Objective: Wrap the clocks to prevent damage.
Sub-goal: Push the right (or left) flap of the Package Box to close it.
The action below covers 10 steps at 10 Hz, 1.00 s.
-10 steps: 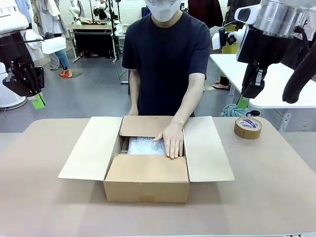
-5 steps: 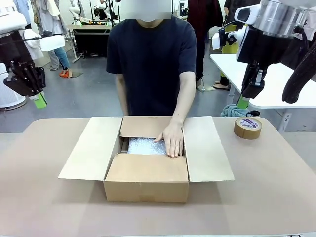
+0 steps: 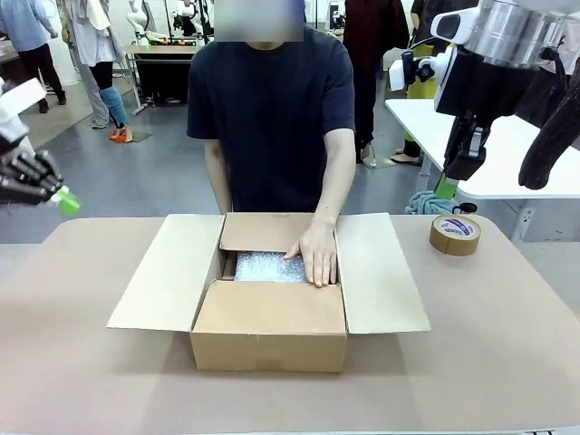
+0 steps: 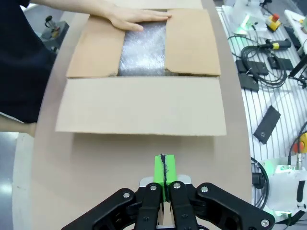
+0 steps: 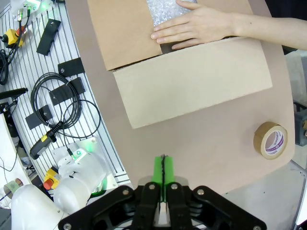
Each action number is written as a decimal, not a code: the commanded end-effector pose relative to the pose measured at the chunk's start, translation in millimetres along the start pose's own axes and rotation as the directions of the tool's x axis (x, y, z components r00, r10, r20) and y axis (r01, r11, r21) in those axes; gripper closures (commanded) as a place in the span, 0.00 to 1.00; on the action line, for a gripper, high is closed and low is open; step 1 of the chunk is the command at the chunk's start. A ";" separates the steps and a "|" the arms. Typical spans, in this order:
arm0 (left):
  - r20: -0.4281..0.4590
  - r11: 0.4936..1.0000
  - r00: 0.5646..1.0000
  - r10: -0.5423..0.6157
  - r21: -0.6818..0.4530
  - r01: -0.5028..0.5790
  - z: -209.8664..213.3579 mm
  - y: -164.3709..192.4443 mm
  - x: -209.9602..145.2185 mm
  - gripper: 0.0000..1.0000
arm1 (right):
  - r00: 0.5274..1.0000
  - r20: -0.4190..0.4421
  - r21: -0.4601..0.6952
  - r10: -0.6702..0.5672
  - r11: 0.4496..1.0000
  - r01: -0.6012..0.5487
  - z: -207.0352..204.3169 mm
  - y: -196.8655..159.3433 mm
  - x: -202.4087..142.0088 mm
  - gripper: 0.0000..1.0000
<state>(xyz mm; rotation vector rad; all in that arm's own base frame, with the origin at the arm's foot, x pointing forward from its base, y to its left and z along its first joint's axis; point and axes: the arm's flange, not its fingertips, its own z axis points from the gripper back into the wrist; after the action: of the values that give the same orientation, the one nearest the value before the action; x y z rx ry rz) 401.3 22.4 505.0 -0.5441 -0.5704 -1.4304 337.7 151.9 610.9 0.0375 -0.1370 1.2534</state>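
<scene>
Left hand [image 4: 163, 159] and right hand [image 5: 163, 160] pressed closed, empty; person's palm [image 3: 315, 256] seemingly flat on bubble wrap [image 3: 261, 268].

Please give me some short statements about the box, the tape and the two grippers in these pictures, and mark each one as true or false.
1. The cardboard box stands open with bubble wrap inside. True.
2. The person's hand rests on the bubble wrap. True.
3. The tape roll lies inside the box. False: it lies on the table, to the robot's right of the box.
4. The left gripper grips a box flap. False: it is shut on nothing, apart from the box.
5. The right gripper is shut and empty. True.
</scene>
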 end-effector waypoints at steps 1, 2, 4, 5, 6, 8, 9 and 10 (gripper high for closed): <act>0.015 1.000 1.000 -0.003 0.016 0.003 -13.9 -15.1 -25.7 1.00 | 1.000 0.005 0.002 -0.014 1.000 0.014 0.8 1.2 1.2 0.99; 0.024 1.000 0.999 0.023 0.010 -0.023 -16.0 -24.8 -35.5 1.00 | 1.000 0.005 0.002 -0.014 1.000 0.014 0.8 1.2 1.2 0.99; 0.021 0.989 0.994 0.105 -0.106 -0.103 8.3 -13.4 2.6 1.00 | 1.000 0.005 0.002 -0.014 1.000 0.014 0.8 1.2 1.2 0.99; 0.011 0.999 0.999 0.033 -0.014 -0.033 -16.2 -19.8 -40.6 1.00 | 1.000 0.005 0.002 -0.014 1.000 0.014 0.8 1.2 1.2 0.99; 0.011 0.999 0.999 0.033 -0.014 -0.033 -16.2 -19.8 -40.6 1.00 | 1.000 0.005 0.002 -0.014 1.000 0.014 0.8 1.2 1.2 0.99; 0.011 0.999 0.999 0.033 -0.014 -0.033 -16.2 -19.8 -40.6 1.00 | 1.000 0.005 0.002 -0.014 1.000 0.014 0.8 1.2 1.2 0.99; 0.011 0.999 0.999 0.033 -0.014 -0.033 -16.2 -19.8 -40.6 1.00 | 1.000 0.005 0.002 -0.014 1.000 0.014 0.8 1.2 1.2 0.99; 0.009 0.998 0.999 0.050 -0.032 -0.050 -13.0 -19.0 -35.6 1.00 | 1.000 0.005 0.002 -0.014 1.000 0.014 0.8 1.2 1.2 0.99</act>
<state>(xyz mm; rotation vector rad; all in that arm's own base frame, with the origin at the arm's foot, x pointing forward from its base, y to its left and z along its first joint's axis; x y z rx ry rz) 380.7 40.0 470.1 -0.5852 -0.5379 -1.3898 337.6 152.1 610.9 0.0372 -0.1370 1.2539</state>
